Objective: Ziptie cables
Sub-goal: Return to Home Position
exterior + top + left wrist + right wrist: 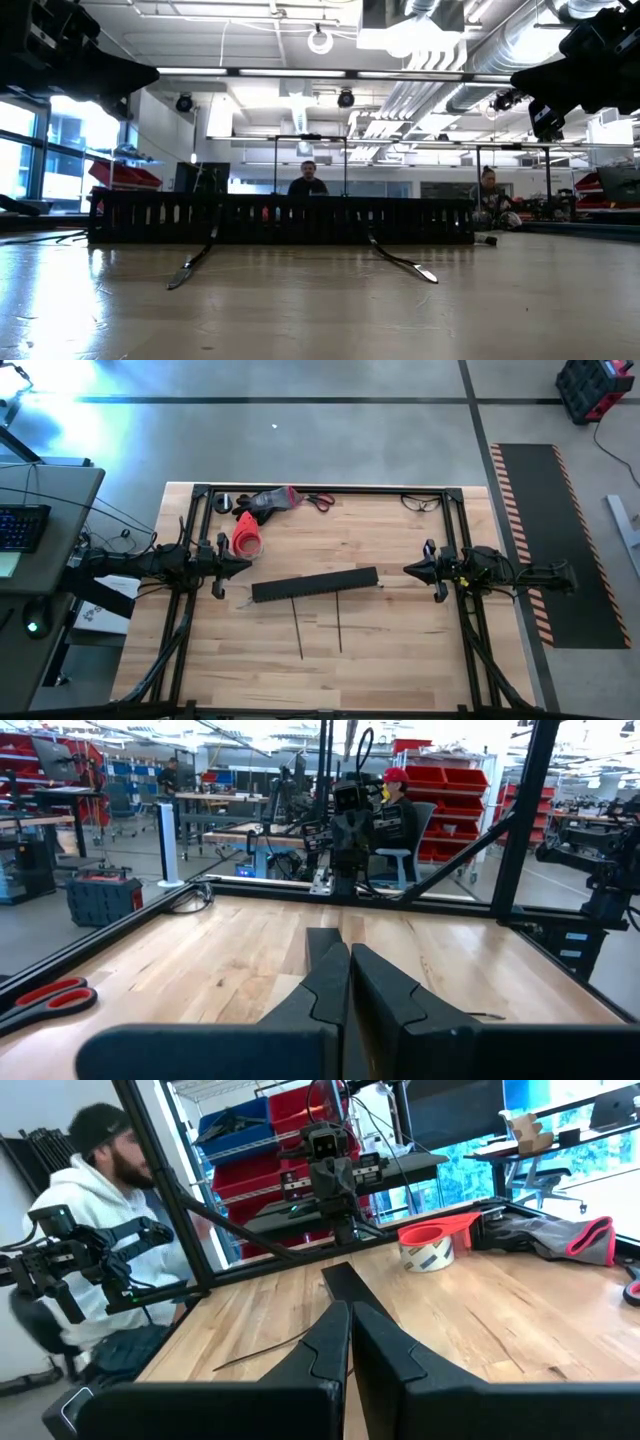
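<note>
Closed duct (pixel 315 584), contents unseen; left gripper (pixel 245 565), right gripper (pixel 408 570) fingers apparently pressed together.

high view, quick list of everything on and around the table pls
slotted comb-toothed plastic cable duct: one, black, table centre between the grippers
thin flat strips: two, black, from the duct toward the lower edge
tape roll: one, red, above the duct's left end
fabric glove: one, grey with red, upper edge
scissors: one, red-handled, beside the glove
safety glasses: one, clear, upper right corner
toolbox: one, red-black, floor, top right
left gripper: dark, shut, left of duct
right gripper: dark, shut, right of duct
</note>
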